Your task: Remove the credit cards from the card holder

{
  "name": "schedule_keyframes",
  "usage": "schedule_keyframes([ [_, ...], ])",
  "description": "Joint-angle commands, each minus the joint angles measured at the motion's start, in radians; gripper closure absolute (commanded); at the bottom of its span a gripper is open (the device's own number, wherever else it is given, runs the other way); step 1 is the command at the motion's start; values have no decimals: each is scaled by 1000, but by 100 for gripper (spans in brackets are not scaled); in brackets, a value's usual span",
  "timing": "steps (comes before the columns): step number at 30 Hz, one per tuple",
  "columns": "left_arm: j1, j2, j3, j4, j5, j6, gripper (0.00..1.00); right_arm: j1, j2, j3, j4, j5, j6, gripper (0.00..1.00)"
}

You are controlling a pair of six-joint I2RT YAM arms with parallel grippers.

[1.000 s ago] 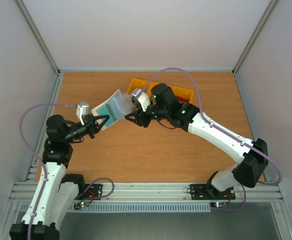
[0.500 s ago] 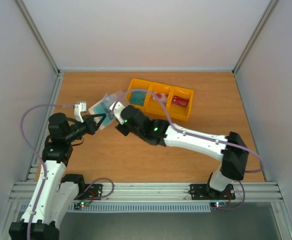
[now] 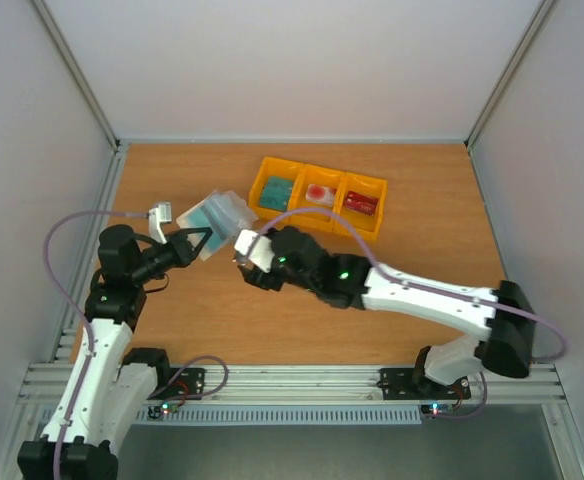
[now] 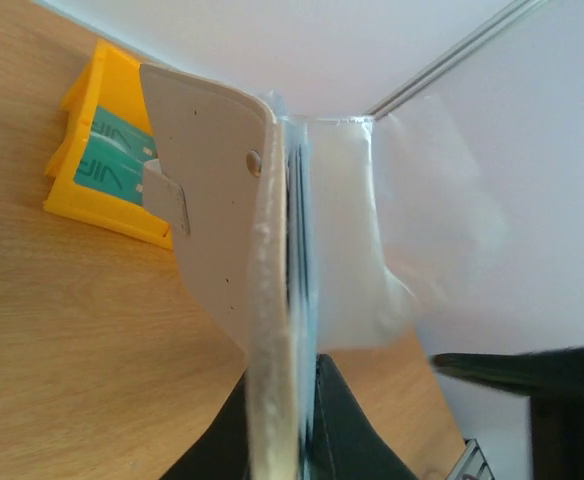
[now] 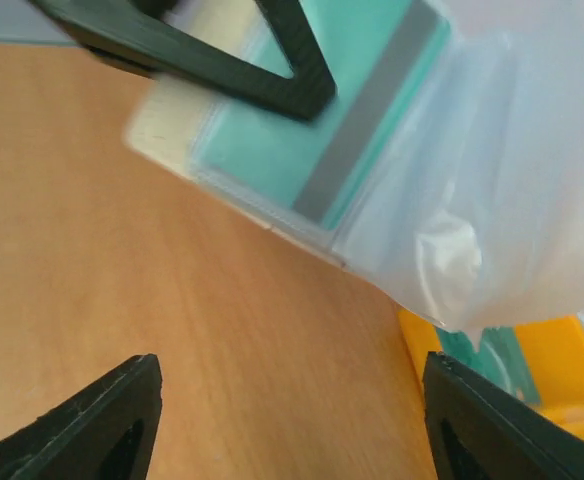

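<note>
The left hand (image 3: 196,243) is clenched on the card holder (image 3: 217,213) and holds it up above the wooden surface (image 3: 172,180), just to the left of the yellow tray (image 3: 340,192) in the top view. The left wrist view shows the holder (image 4: 222,200) from its edge: the cream cover with a small strap tab is turned toward the tray (image 4: 102,205), and the translucent sleeve opens away from it. The dark fingers (image 4: 347,430) pinch the lower end of the holder.

Inside the holder one teal card (image 5: 302,130) with a grey stripe shows through the clear pocket. Three other cards lie in the tray, one per compartment: a teal card (image 3: 275,192) in the compartment nearest to the holder, a pinkish red-and-white card (image 3: 320,192) in the middle, and a dark red card (image 3: 360,203) in the compartment farthest from the holder.

The right hand (image 5: 292,400) is released, its two fingers wide apart with nothing between them. It hovers high over the surface, on the arm-base side of the tray and near the holder, not touching it
</note>
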Motion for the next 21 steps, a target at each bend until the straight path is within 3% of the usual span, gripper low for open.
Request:
schedule_keyframes([
  [1, -7, -25, 25, -13, 67, 202, 100, -117, -193, -6, -168, -536, 0, 25],
  [4, -19, -41, 38, -63, 157, 393, 100, -222, -257, 53, -309, -867, 33, 24],
  [6, -32, -58, 61, -155, 266, 563, 100, -269, -266, 125, -422, -1008, 23, 24],
  [8, -48, -74, 111, -346, 368, 861, 100, -276, -261, 196, -510, -984, -4, 25],
  [10, -72, -70, 170, -562, 378, 1197, 100, -277, -246, 245, -549, -888, -15, 25],
  [14, -132, -40, 244, -868, 323, 1534, 100, -275, -168, 309, -567, -827, -31, 26],
  [17, -176, -22, 278, -981, 323, 1627, 100, -270, -101, 360, -614, -967, -88, 24],
  [21, -199, -11, 300, -950, 338, 1531, 100, -256, -37, 429, -725, -1108, -153, 17],
])
